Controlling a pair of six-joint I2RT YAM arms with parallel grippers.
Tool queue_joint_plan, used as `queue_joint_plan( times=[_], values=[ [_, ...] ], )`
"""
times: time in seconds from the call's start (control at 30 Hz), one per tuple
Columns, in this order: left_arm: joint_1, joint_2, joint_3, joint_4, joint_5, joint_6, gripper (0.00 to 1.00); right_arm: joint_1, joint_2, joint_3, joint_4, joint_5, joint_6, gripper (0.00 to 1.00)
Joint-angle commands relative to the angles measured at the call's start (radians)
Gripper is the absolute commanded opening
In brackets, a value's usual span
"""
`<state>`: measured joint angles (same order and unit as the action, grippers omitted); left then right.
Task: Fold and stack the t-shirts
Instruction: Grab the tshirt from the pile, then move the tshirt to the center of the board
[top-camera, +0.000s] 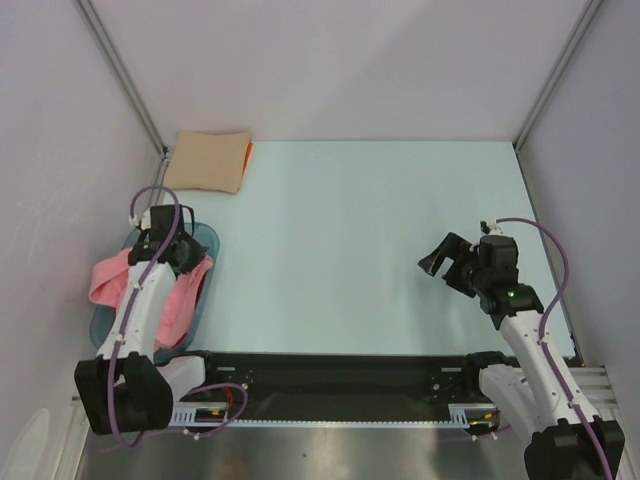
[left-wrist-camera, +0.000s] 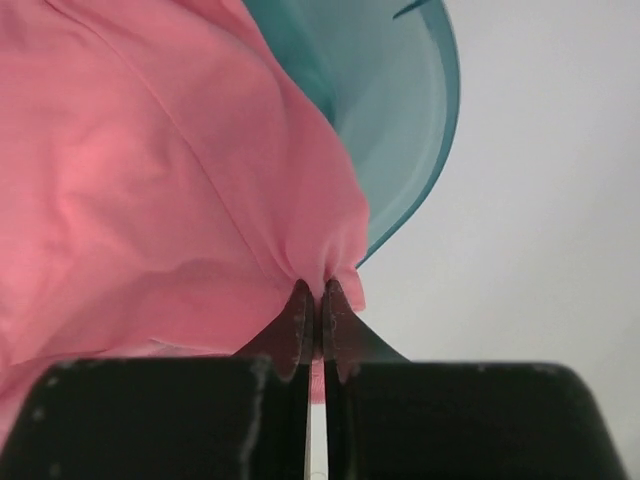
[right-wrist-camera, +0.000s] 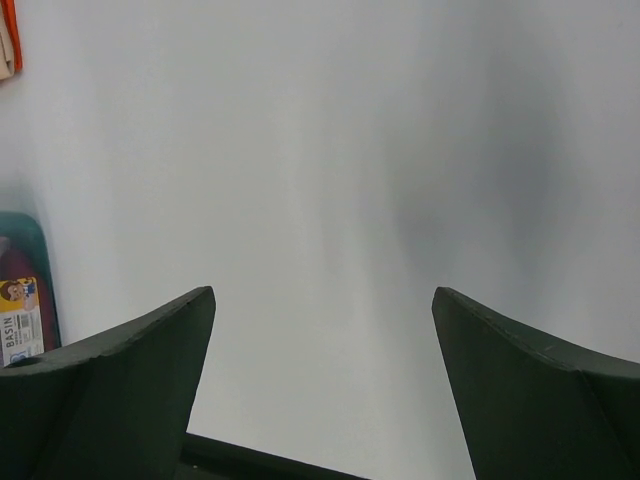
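Left gripper (left-wrist-camera: 318, 300) clamped shut on fold of pink t-shirt (left-wrist-camera: 150, 180), heaped in teal tub (left-wrist-camera: 400, 120) at left edge of bench (top-camera: 350, 230). Right gripper (right-wrist-camera: 320, 340) wide open, empty. We reckon fetching step; next we need clean lift onto bench, spread flat.

— Where is the tub (top-camera: 208, 240)?
— On the worktop (top-camera: 350, 240), at eight o'clock from its middle, by the near left edge. The loose shirt (top-camera: 175, 310) lies in it and spills over the rim toward nine.
— And the folded stack (top-camera: 207, 162)?
— Behind the tub, at eleven o'clock, in the far left corner, well apart from it.
— The arms?
— The left tool (left-wrist-camera: 316, 292) is in the tub, on the shirt. The right tool (top-camera: 443, 268) hangs over the worktop at four o'clock.
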<state>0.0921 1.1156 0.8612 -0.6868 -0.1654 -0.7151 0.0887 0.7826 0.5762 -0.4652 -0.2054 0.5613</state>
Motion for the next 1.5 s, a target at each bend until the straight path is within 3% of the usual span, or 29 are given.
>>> queue_joint_plan(
  times=[0.0, 0.1, 0.27, 0.37, 0.5, 0.67, 0.8, 0.93, 1.17, 1.2, 1.3, 1.47],
  values=[
    [0.004, -0.13, 0.143, -0.086, -0.107, 0.06, 0.0, -0.004, -0.002, 0.019, 0.017, -0.022, 0.003, 0.97],
    [0.003, -0.228, 0.284, -0.106, -0.091, 0.11, 0.0, -0.004, 0.013, 0.034, 0.02, -0.038, -0.011, 0.97],
    [-0.008, -0.286, 0.494, 0.01, 0.208, 0.134, 0.0, 0.0, 0.037, 0.07, 0.03, -0.084, -0.052, 0.96],
    [-0.122, -0.225, 0.668, 0.03, 0.262, 0.108, 0.0, 0.005, 0.038, 0.089, 0.063, -0.179, -0.089, 0.94],
    [-0.41, -0.09, 0.951, 0.038, 0.25, 0.115, 0.0, 0.048, 0.033, 0.108, 0.167, -0.386, -0.126, 0.9],
    [-0.676, 0.143, 1.354, 0.062, 0.354, 0.131, 0.0, 0.176, 0.041, 0.187, 0.25, -0.41, -0.178, 0.88],
    [-0.8, 0.214, 1.472, 0.11, 0.372, 0.109, 0.0, 0.27, -0.018, 0.224, 0.27, -0.451, -0.238, 0.87],
    [-0.844, 0.176, 1.351, 0.177, 0.383, 0.086, 0.0, 0.365, -0.123, 0.238, 0.254, -0.441, -0.297, 0.89],
    [-0.845, -0.052, 0.646, 0.265, 0.167, 0.077, 0.01, 0.381, -0.126, 0.212, 0.07, -0.361, -0.272, 0.88],
    [-0.844, -0.072, 0.493, 0.274, 0.14, 0.062, 0.0, 0.382, -0.126, 0.199, 0.056, -0.323, -0.244, 0.88],
    [-0.833, -0.118, 0.254, 0.289, 0.128, 0.02, 0.0, 0.387, -0.115, 0.128, 0.053, -0.252, -0.105, 0.85],
    [-0.807, -0.166, 0.01, 0.355, 0.227, -0.06, 0.0, 0.398, -0.138, -0.022, 0.103, -0.198, 0.127, 0.82]
  ],
)
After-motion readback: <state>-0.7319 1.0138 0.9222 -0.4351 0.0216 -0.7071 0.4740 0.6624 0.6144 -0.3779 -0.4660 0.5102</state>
